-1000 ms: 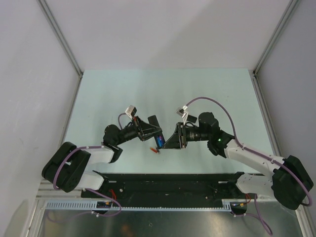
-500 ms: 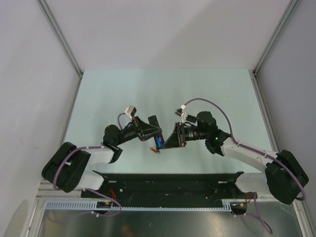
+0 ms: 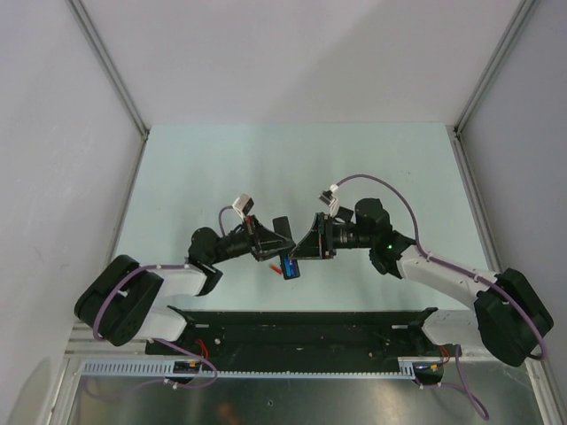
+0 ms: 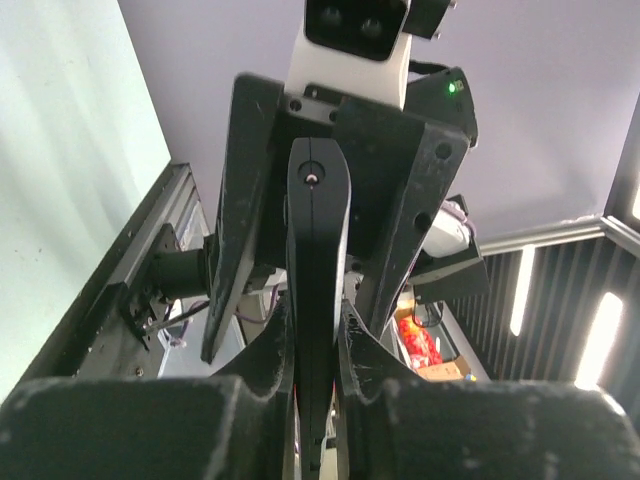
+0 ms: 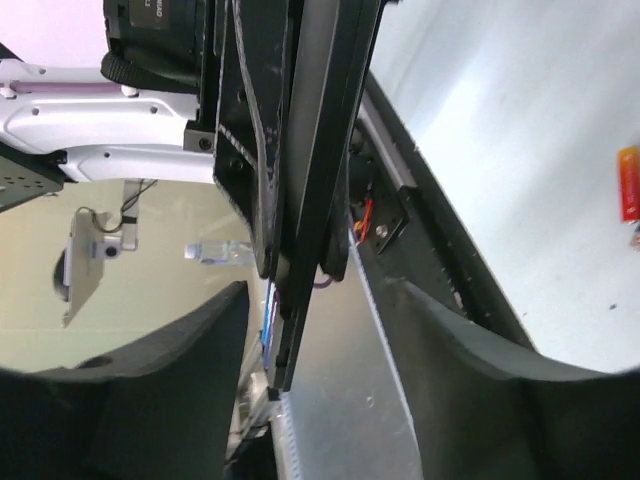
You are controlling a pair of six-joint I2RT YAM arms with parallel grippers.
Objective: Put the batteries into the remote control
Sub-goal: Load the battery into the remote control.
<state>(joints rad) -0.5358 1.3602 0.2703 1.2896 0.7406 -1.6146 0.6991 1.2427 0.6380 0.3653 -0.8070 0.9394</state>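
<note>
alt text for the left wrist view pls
The left gripper is shut on the slim black remote control, seen edge-on and pointing away. The right gripper faces it, open, its black fingers flanking the remote; pale table at left.

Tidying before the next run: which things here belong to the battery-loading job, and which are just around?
Job:
- remote control, clamped in left gripper
- blue battery
- red-orange battery on the table

Not the job:
- black base rail
- purple cable
</note>
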